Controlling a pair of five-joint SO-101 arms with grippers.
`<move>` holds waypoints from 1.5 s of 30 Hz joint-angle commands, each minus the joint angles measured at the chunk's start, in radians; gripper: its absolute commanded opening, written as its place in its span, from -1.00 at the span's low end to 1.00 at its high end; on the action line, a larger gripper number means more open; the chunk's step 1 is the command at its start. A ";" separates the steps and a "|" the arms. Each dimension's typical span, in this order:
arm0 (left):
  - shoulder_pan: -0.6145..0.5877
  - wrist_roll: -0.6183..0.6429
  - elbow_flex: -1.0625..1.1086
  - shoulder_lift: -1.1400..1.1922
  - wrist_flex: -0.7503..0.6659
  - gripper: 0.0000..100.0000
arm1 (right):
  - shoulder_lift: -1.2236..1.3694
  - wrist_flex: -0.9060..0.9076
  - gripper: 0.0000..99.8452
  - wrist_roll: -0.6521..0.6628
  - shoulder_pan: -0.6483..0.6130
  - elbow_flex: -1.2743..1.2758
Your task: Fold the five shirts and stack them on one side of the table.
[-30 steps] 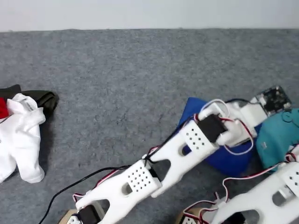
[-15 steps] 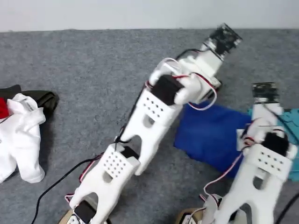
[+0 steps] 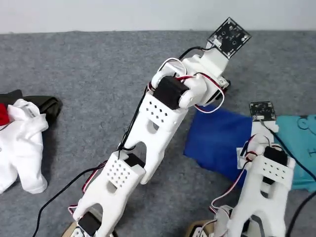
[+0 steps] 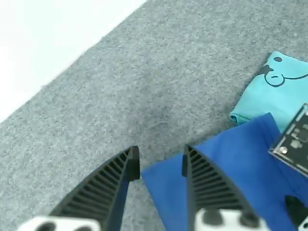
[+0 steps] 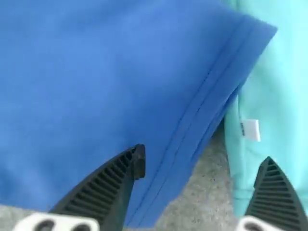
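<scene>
At the lower right of the high view a blue shirt is laid flat on the grey table, with a teal shirt touching its right edge. A white shirt, a black shirt and a red shirt are bunched at the left edge. The left gripper is poised over the blue shirt's far corner, narrowly parted, with nothing gripped. The right gripper is spread wide above the blue-teal border, with nothing gripped.

A robot test bench is suggested. The table is covered in grey felt and backed by a white wall.
</scene>
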 commanded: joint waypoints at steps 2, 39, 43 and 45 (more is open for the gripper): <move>-0.003 -0.006 -0.028 -0.068 0.005 -0.70 | 0.001 -0.021 -0.26 -0.008 -0.010 -0.003; 0.097 -0.006 -0.016 -0.075 0.091 -0.70 | 0.285 -0.282 -0.26 -0.012 -0.038 0.095; 0.097 -0.006 -0.018 -0.075 0.091 -0.70 | 0.496 -0.199 -0.26 -0.014 -0.044 -0.091; 0.097 -0.006 -0.018 -0.074 0.094 -0.70 | 0.582 -0.151 -0.26 -0.014 -0.068 -0.192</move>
